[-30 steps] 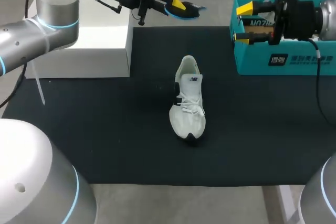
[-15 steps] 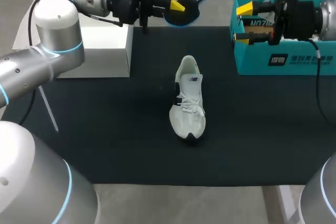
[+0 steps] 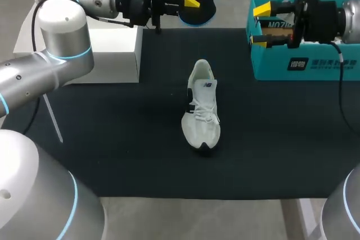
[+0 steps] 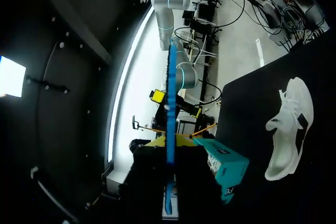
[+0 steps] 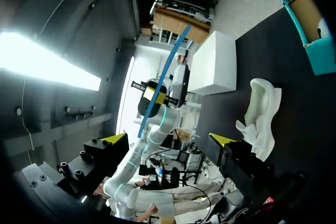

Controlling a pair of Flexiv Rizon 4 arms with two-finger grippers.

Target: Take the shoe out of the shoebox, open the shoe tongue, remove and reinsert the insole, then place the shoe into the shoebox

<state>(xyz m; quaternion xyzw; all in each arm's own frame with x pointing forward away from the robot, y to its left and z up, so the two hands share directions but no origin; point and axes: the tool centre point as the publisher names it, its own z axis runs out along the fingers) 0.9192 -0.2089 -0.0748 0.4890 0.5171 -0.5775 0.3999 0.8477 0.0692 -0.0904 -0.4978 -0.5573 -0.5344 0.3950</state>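
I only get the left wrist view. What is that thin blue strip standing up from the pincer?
Observer: From above it is a flat black-and-blue shoe insole, edge-on to you, pinched in the left pincer.
Operator: Is the other pincer holding anything?
Observer: No. The right pincer is open and empty, over one end of the open teal cardboard shoebox.
Operator: Anything else I miss?
Observer: A white rectangular box stands below the left arm.

Over the last 1 second the left tool (image 3: pixel 190 2) has rolled, tipping the insole (image 3: pixel 201 8) it holds a little.
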